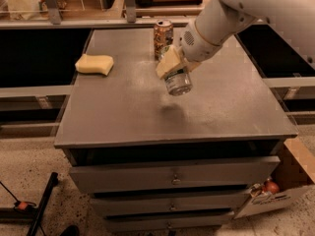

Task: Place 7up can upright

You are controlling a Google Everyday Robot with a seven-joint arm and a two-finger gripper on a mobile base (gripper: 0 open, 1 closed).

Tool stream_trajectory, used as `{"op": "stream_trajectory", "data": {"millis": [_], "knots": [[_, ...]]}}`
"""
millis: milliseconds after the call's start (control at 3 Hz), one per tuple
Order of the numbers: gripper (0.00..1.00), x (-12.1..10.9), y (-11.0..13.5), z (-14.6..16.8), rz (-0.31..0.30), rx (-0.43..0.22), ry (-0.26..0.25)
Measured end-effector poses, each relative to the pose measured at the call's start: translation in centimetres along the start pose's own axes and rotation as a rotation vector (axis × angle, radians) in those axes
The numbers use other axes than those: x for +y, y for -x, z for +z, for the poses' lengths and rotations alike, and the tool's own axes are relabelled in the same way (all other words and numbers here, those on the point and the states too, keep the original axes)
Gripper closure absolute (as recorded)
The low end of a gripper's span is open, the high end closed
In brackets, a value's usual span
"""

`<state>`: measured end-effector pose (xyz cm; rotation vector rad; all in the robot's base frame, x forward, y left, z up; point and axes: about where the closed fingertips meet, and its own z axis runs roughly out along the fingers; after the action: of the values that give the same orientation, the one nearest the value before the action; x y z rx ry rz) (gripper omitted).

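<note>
Clamping the 7up can (178,82) at a tilt above the table's (123,117) middle, the gripper (172,66) holds it clear of the brown can (163,33) by the back edge, probably for righting

At frame centre the matt cream tool (171,69), on a smooth white plastic arm (256,4), clamps the 7up can (177,81), its end shiny bare metal. The worktop (123,112) is matt, scuffed grey; the sponge (94,64) at upper left looks porous.

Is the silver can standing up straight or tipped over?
Tipped. The 7up can hangs tilted in the gripper above the table, its shiny end facing down toward us.
</note>
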<state>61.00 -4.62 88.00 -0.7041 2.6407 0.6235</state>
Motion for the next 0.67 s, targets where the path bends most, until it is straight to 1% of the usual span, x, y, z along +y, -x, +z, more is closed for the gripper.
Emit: {"op": "stream_trajectory", "data": {"millis": [333, 667], "knots": [[1.0, -0.6, 0.6, -1.9, -0.112, -0.139, 0.056], [1.0, -0.7, 0.7, -3.4, -0.247, -0.234, 0.107]]}}
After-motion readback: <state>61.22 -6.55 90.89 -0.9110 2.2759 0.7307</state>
